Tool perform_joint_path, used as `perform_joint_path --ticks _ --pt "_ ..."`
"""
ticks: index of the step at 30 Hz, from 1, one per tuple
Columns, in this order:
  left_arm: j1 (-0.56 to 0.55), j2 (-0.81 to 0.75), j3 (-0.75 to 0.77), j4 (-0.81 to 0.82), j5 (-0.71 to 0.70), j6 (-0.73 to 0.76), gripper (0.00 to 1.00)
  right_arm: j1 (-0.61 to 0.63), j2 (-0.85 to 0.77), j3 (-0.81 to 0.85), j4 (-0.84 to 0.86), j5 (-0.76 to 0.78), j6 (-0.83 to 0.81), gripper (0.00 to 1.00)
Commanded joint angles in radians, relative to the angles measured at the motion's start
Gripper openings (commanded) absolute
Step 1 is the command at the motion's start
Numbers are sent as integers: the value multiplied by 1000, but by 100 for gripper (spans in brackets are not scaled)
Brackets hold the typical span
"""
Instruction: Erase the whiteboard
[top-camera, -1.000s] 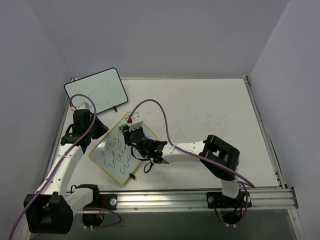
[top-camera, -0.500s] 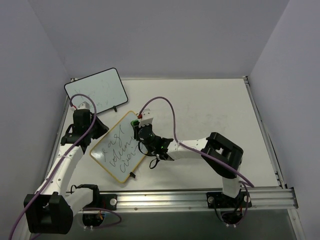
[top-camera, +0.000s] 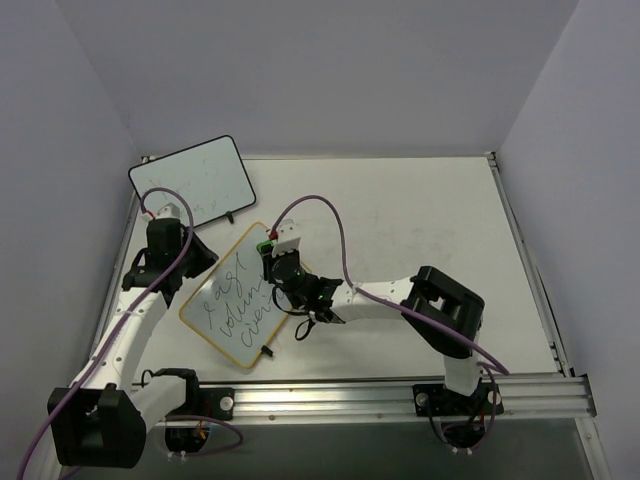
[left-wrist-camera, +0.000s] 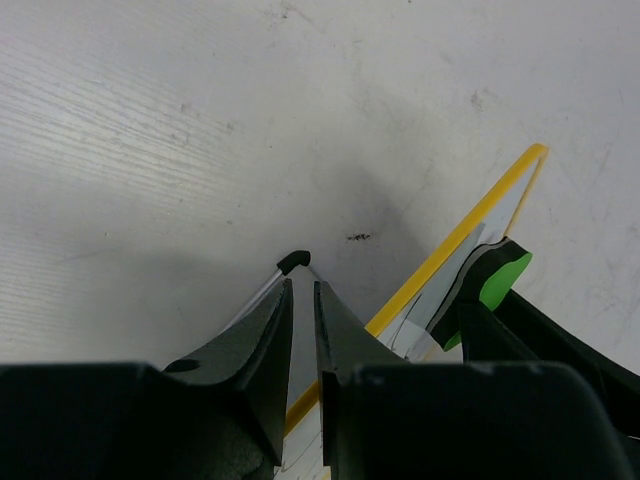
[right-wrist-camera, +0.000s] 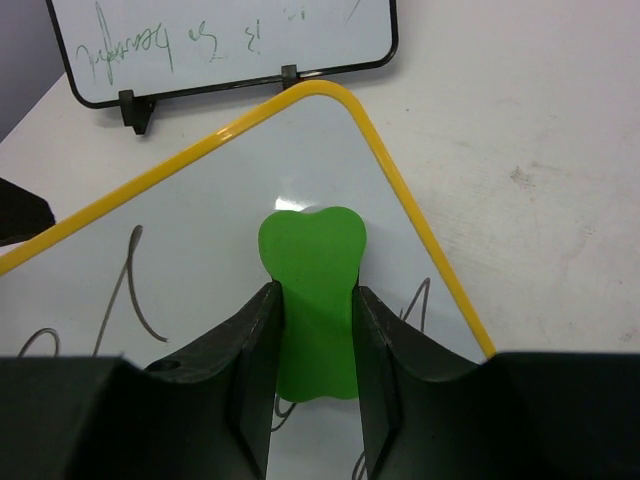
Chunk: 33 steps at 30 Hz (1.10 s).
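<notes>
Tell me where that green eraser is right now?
In the right wrist view, the green eraser sits pinched between the right fingers, on the yellow-rimmed whiteboard near its far corner.

Left claw (left-wrist-camera: 303, 285) and right claw (right-wrist-camera: 312, 300) both clamped, tilted well away from straight down.

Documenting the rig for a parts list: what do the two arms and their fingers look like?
Both the left arm and the right arm have slim white links joined by bulky black housings. A purple cable loops along each, ending near a small white block with a red spot. The fingers are matte black tapered wedges.
</notes>
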Motion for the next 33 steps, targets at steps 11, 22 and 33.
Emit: perform_joint_path --ticks 11,22,33 --pt "-16 -4 -7 53 20 12 22 107 81 143 16 -37 -75 0" --pt "-16 -6 -8 59 27 12 22 121 84 135 0 20 -92 0" --pt "-19 -6 -10 62 32 13 22 40 58 108 -19 68 -54 0"
